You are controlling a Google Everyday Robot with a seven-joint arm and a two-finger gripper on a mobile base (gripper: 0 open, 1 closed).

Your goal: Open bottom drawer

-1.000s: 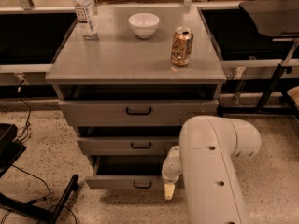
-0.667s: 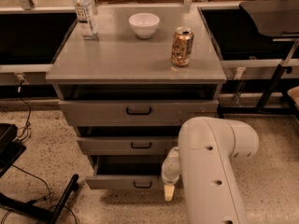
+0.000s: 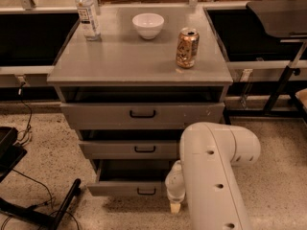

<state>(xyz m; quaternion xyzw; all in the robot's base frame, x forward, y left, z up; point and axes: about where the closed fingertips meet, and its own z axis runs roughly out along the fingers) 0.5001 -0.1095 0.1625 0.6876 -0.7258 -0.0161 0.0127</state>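
The bottom drawer (image 3: 120, 189) is the lowest grey front of the cabinet, with a small black bar handle (image 3: 146, 191). It stands pulled out a short way, and a dark gap shows above its front panel. My gripper (image 3: 175, 201) hangs at the drawer's right end, close to the floor, just right of the handle. The thick white arm (image 3: 213, 176) rises in front of it and hides the drawer's right corner.
The middle drawer (image 3: 129, 149) and top drawer (image 3: 141, 114) also stick out slightly. On the cabinet top (image 3: 124, 61) stand a water bottle (image 3: 88, 13), a white bowl (image 3: 148, 25) and a can (image 3: 187, 47). A black stand (image 3: 48, 210) and cables lie on the floor at left.
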